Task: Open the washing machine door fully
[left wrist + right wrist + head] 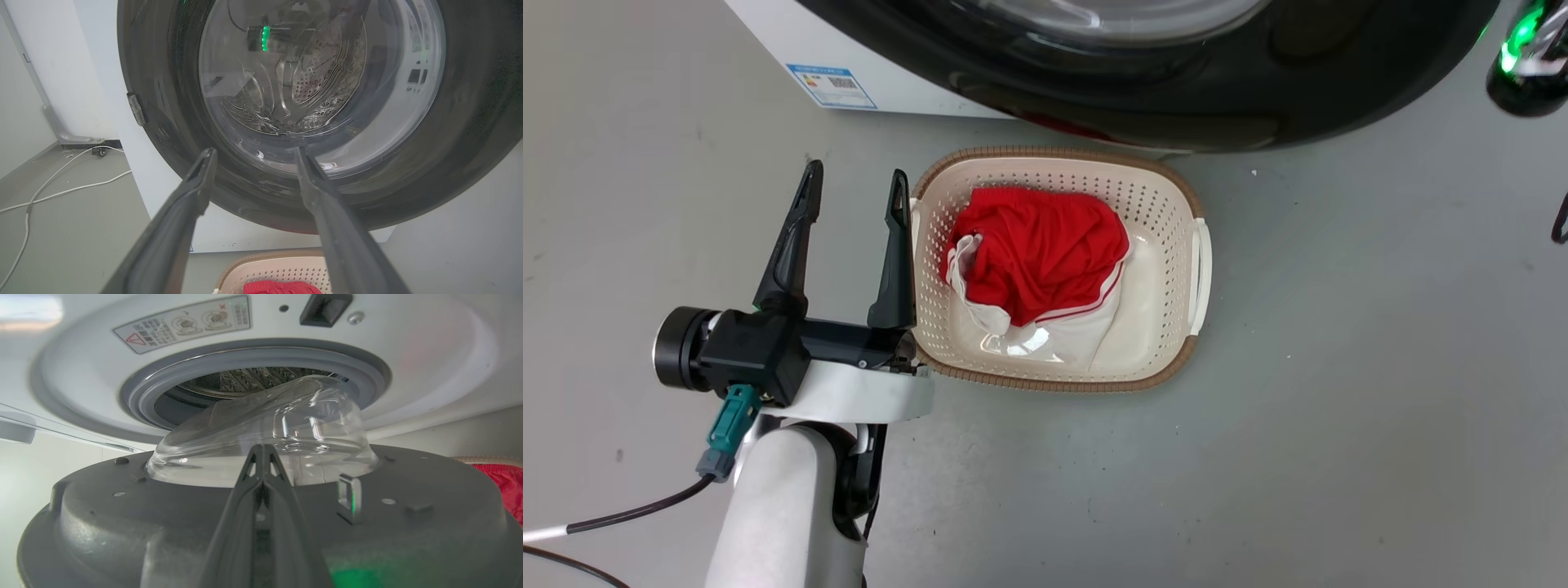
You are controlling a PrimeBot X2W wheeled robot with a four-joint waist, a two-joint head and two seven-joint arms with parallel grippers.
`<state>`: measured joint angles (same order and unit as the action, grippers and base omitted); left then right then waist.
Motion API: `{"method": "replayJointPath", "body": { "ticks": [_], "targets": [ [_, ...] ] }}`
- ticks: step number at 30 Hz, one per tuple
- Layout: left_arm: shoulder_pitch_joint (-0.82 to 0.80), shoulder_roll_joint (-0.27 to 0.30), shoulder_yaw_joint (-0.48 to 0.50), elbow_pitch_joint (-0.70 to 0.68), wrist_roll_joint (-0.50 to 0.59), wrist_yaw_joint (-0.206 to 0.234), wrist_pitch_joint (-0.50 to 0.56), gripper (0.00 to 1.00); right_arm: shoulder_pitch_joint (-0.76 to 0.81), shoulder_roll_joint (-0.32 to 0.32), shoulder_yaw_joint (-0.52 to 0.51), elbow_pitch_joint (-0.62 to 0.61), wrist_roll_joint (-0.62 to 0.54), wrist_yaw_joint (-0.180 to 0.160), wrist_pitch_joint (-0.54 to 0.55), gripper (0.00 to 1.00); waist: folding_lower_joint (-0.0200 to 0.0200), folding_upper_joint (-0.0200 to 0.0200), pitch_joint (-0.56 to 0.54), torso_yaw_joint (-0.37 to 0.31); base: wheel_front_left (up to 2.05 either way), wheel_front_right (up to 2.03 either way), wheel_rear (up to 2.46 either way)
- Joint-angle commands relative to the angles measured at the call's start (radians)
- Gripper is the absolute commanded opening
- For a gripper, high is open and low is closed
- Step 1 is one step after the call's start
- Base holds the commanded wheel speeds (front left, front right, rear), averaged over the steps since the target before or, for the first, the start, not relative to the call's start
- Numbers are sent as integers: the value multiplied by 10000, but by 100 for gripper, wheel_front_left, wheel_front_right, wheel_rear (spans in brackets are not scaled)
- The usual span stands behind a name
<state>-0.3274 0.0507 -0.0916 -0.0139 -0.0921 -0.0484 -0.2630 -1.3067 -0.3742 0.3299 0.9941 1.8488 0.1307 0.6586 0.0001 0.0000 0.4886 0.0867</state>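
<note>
The washing machine (792, 41) is a white box at the top of the head view. Its door (1176, 106), glossy black, stands partly swung out over the floor. In the right wrist view my right gripper (261, 448) is shut with nothing in it, its tips in front of the lower part of the door's clear glass bowl (261, 428). Behind the bowl the grey-rimmed drum opening (139, 396) is uncovered. My left gripper (854, 173) is open and holds nothing. It faces the door's outer side (163, 102), with the left gripper (254, 152) apart from it.
A cream laundry basket (1201, 269) with a red and white cloth (1037, 253) sits on the grey floor just below the door, right beside my left fingers. My right wrist, lit green (1523, 57), is at the door's right edge. White cables (61, 192) lie left of the machine.
</note>
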Motion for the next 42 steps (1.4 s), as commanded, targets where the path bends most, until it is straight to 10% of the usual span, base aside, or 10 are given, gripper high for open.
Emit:
{"method": "replayJointPath", "body": {
  "ticks": [1, 42],
  "targets": [
    [29, -7, -15, 39, -2, 31, -26, 100, 260, 107, 26, -121, 135, 0, 276, 0, -1, 0, -170, -46, 0, 0, 0],
    [2422, -8, -146, 1075, 4, -56, -26, 100, 7082, 1696, 2269, -4748, 1173, 0, 1542, 0, -1, 0, -4264, -343, 0, 0, 0]
  ]
}}
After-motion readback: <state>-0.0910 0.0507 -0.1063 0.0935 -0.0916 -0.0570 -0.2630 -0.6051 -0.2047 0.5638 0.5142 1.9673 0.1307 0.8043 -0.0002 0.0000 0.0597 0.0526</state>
